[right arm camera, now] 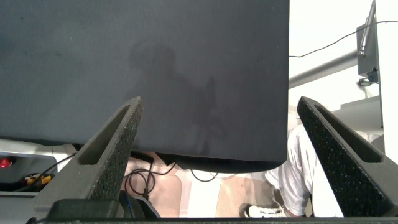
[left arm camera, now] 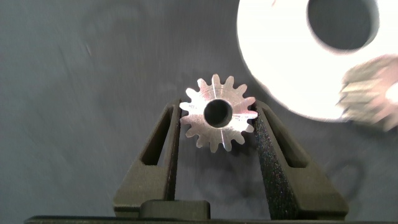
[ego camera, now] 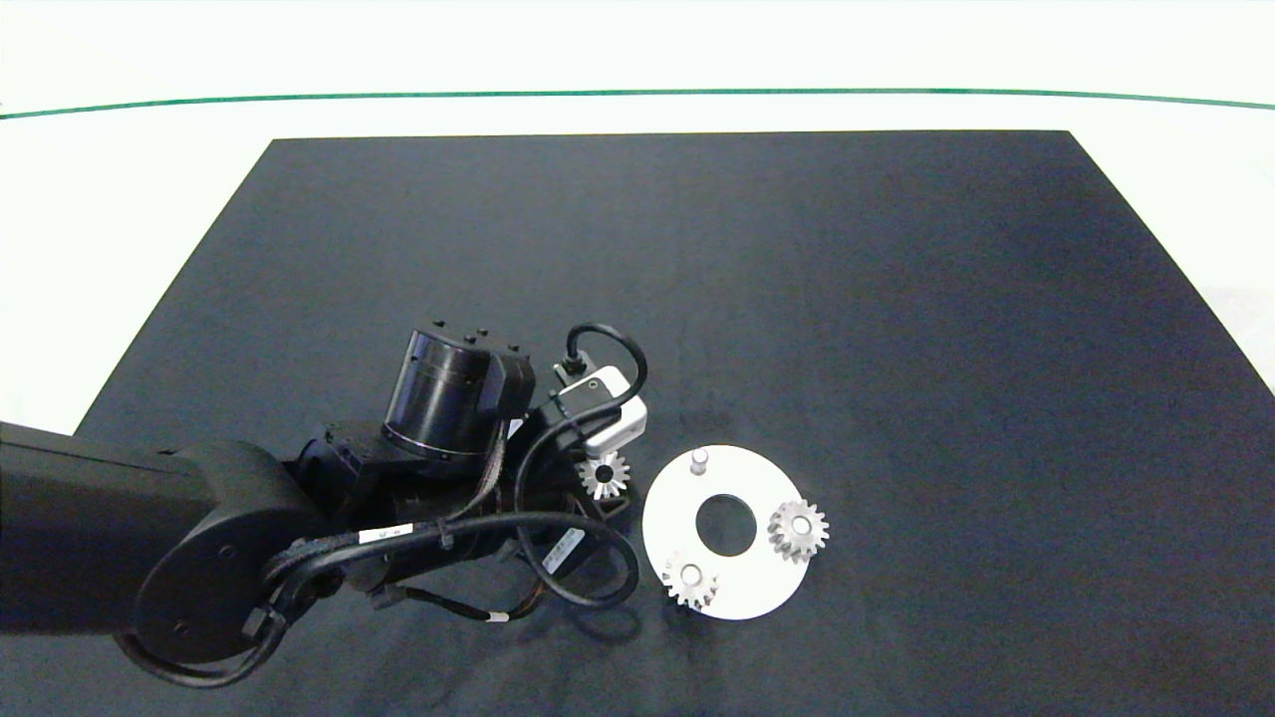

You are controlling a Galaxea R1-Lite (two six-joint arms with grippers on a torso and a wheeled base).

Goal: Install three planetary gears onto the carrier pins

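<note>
From above, the left arm [ego camera: 199, 538] comes in from the left edge over the dark mat [ego camera: 697, 279], and its bulk hides the fingers; only the left wrist view shows the left gripper [left arm camera: 217, 121] clamped on a planetary gear [left arm camera: 218, 112], one finger [left arm camera: 168, 140] pressed against the teeth on each side. That gear [ego camera: 605, 474] sits flat-faced, its centre hole turned up toward the camera, its axis tilted, just beside the white disc [ego camera: 747, 583] and apart from its rim. On the disc, one carrier pin [ego camera: 699, 459] at the far edge stands bare. Two more gears are seated flat on the disc, one near the front edge [ego camera: 689, 579] and one on the right side [ego camera: 797, 530]. The right gripper [right arm camera: 217, 124] appears only in its own wrist view, fingers spread wide with nothing between them, off beyond the mat's edge, where a person's leg and shoe [right arm camera: 292, 180] show.
</note>
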